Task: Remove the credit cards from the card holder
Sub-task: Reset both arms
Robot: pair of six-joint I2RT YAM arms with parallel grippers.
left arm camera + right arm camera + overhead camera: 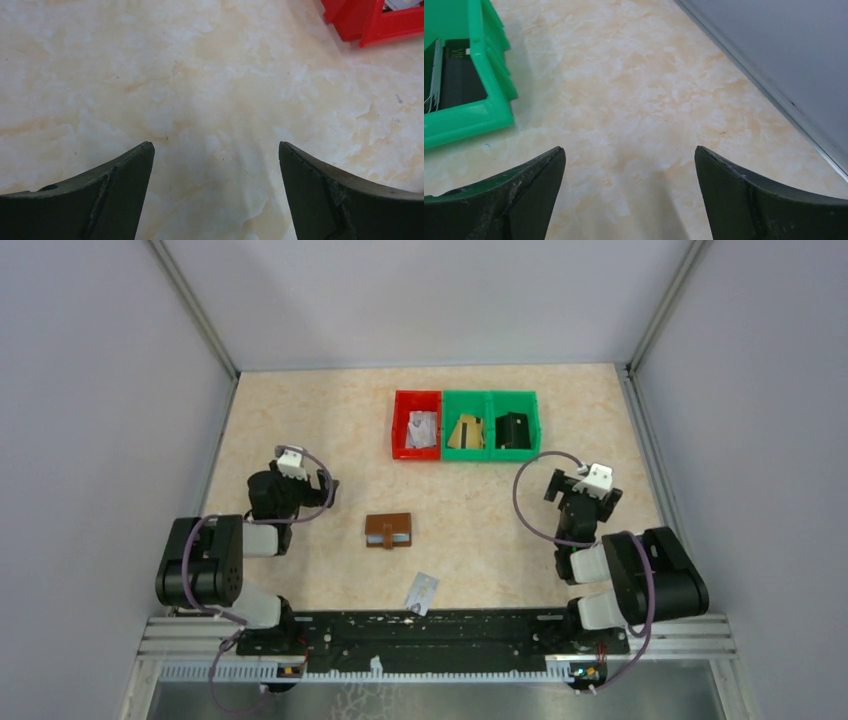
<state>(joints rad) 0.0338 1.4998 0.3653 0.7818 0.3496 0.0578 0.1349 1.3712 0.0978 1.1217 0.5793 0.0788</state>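
The brown leather card holder (389, 530) lies on the table's middle, with a pale card edge showing in it. One silvery credit card (423, 592) lies loose near the front edge, below and right of the holder. My left gripper (300, 468) is open and empty, left of the holder; its wrist view shows only bare table between its fingers (120, 190). My right gripper (585, 485) is open and empty at the right side; its fingers (734, 195) frame bare table. Neither wrist view shows the holder or the cards.
A red bin (416, 425) and two green bins (490, 425) stand in a row at the back, holding small items. The red bin's corner (370, 22) shows in the left wrist view, a green bin (469, 115) in the right. Grey walls enclose the table.
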